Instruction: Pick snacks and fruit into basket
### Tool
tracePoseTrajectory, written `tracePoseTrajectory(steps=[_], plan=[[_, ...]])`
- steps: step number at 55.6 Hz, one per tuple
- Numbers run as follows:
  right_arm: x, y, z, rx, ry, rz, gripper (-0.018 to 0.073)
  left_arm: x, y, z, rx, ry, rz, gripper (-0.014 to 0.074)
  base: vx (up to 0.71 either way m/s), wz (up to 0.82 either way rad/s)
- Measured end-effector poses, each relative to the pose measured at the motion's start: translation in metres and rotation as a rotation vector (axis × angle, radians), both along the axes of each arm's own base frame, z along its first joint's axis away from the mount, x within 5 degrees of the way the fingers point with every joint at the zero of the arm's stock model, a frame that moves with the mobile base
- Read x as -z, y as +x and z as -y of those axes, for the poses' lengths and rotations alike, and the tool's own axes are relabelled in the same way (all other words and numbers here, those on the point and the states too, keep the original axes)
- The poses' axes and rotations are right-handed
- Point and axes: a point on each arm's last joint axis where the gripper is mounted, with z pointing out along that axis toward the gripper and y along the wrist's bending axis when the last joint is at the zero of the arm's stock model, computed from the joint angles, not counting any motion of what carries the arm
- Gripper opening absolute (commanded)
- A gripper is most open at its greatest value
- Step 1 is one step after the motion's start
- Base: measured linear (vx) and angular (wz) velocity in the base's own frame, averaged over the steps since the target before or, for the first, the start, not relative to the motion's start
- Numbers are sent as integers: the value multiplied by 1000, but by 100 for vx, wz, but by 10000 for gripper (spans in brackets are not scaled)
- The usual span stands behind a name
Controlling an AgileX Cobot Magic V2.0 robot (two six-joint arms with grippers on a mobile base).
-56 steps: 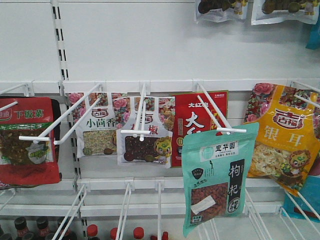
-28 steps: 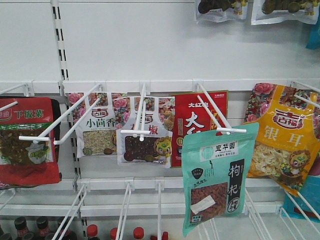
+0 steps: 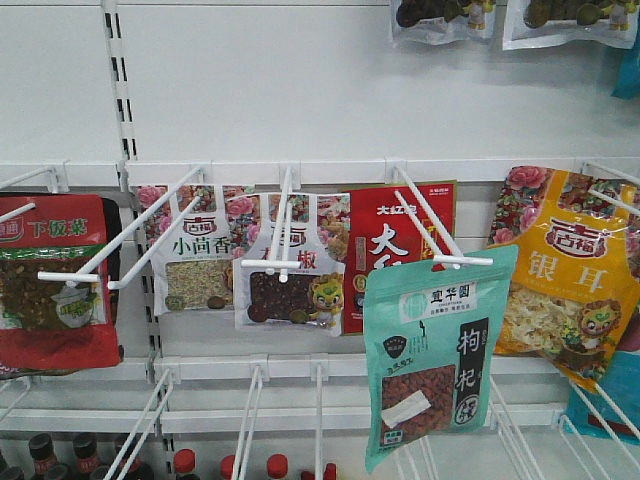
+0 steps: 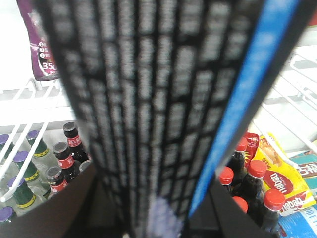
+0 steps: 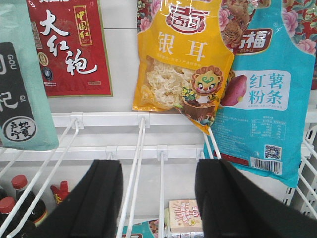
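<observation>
- Yellow pouch (image 5: 183,64) hanging just above and ahead of right tool (image 5: 158,171), fingers spread wide, holding nothing.
- Black printed packet (image 4: 148,99), blurred, rising from left tool (image 4: 153,220); pinched or loose, cannot tell.

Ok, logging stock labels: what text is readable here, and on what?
"下饭菜": far-left red pouch
"小茴香": white pouch
"大红袍": middle red pouch
"宜华园", "枸杞": teal pouch
"银耳": yellow pouch
"红薯粉条": cyan pouch
"350": purple pack
Small print, close black surface: unreadable.

The middle row holds two red pouches (image 3: 55,285), two white (image 3: 195,262), one teal (image 3: 435,365), one yellow (image 3: 565,275), one blue (image 5: 262,119).
</observation>
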Motion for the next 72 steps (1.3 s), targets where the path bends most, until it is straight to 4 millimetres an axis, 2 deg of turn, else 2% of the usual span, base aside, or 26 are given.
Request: tracePoseTrajectory(steps=[16,28,42,51,59,64,72], plan=[[0,0,0,-1,12,1,426,0,0,0,0,0,0,151,0,0],[1,5,-6,-67,28,-10,512,0,0,0,0,0,0,151,0,0],[0,25,-17,-201,39,31,543,0,0,0,0,0,0,151,0,0],[1,39,-7,-97,22,62,543,0,0,0,0,0,0,151,0,0],[11,53,-7,-78,107,-1,543,0,0,0,0,0,0,151,0,0],[21,64,-11,-110,176,-65,543,0,0,0,0,0,0,151,0,0],[38,86,-18,-196,180,-184,543,0,0,0,0,0,0,151,0,0]])
